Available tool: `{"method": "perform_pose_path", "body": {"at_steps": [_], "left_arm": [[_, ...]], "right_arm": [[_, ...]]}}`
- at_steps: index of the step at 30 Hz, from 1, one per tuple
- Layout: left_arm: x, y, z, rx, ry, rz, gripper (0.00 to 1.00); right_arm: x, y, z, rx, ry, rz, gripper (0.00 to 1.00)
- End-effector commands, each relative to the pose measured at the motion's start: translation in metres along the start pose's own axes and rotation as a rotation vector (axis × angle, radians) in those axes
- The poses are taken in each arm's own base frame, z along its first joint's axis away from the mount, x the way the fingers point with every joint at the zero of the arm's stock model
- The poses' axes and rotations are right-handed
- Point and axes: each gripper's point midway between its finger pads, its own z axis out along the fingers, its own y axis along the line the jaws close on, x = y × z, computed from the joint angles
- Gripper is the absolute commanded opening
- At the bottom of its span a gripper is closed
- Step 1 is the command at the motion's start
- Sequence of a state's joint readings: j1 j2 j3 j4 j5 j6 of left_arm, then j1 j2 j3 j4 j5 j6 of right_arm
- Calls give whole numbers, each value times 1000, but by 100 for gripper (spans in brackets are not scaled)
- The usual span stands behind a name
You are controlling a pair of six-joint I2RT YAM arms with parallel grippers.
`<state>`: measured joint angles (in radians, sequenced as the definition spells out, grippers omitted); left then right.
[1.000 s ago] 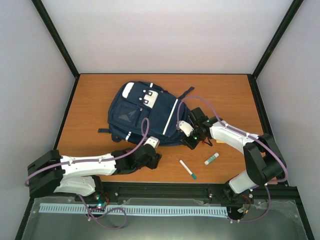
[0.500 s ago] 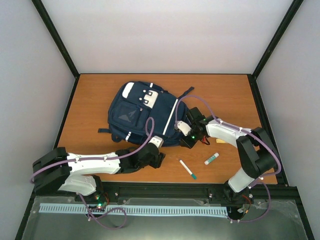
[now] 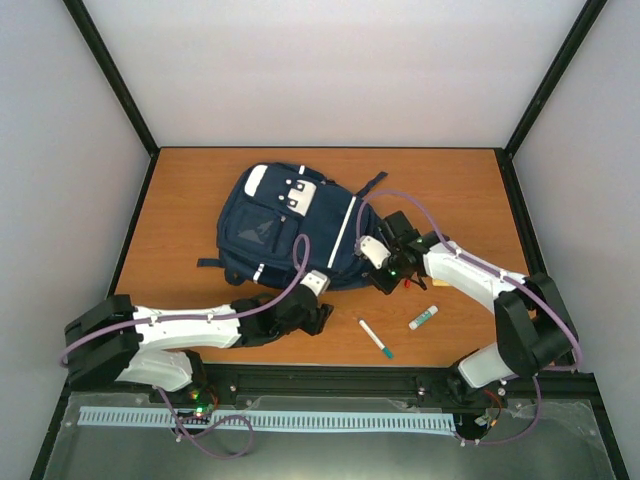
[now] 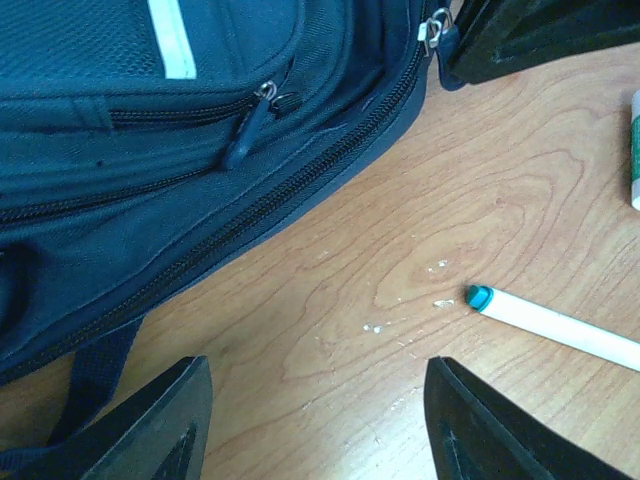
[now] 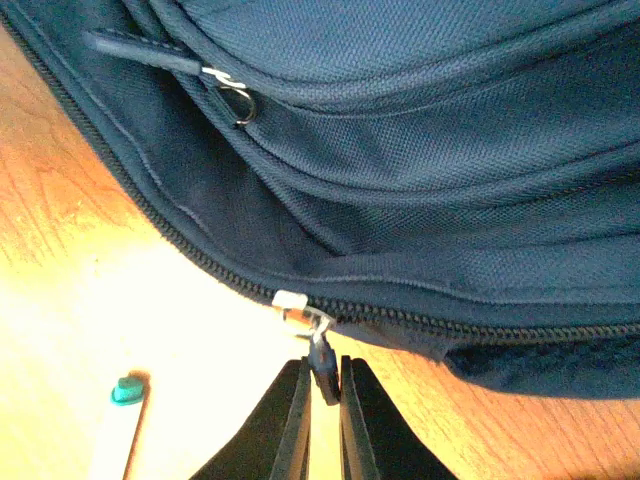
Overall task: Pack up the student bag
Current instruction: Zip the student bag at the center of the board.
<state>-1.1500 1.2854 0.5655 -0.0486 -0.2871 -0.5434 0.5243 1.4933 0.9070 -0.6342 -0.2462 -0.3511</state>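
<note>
The student bag (image 3: 280, 225), navy with white stripes, lies flat on the table, also filling the left wrist view (image 4: 150, 120) and the right wrist view (image 5: 420, 150). My right gripper (image 3: 386, 280) (image 5: 322, 385) sits at the bag's lower right corner, shut on the dark zipper pull (image 5: 322, 362) of the main zip, just below the white slider (image 5: 293, 301). My left gripper (image 3: 318, 318) (image 4: 318, 375) stands open over bare wood beside the bag's near edge, holding nothing.
A white pen with a teal cap (image 3: 376, 338) (image 4: 560, 325) (image 5: 118, 420) lies on the wood near the front. A white-green glue stick (image 3: 423, 318) (image 4: 634, 150) lies to its right. The right gripper's black body (image 4: 540, 35) shows in the left wrist view.
The left arm has reached right, bringing its open gripper closer to the bag's near edge. The right gripper shifted slightly at the bag's corner and is closed on the zipper pull.
</note>
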Motion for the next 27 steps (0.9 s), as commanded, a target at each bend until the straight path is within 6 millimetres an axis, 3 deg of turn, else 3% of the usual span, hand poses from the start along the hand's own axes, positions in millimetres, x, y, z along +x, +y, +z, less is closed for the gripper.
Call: {"method": "perform_pose_path", "body": {"at_steps": [1, 6, 18, 27], "left_arm": [[-26, -16, 5, 40, -84, 58, 61], [-45, -24, 14, 31, -149, 147, 60], [-70, -49, 45, 29, -198, 299, 58], [-76, -46, 73, 13, -189, 352, 56]], "right_arm": [[6, 1, -10, 11, 15, -29, 3], [16, 4, -7, -28, 117, -50, 3], [17, 4, -18, -9, 98, -114, 3], [8, 8, -13, -80, 58, -141, 3]]}}
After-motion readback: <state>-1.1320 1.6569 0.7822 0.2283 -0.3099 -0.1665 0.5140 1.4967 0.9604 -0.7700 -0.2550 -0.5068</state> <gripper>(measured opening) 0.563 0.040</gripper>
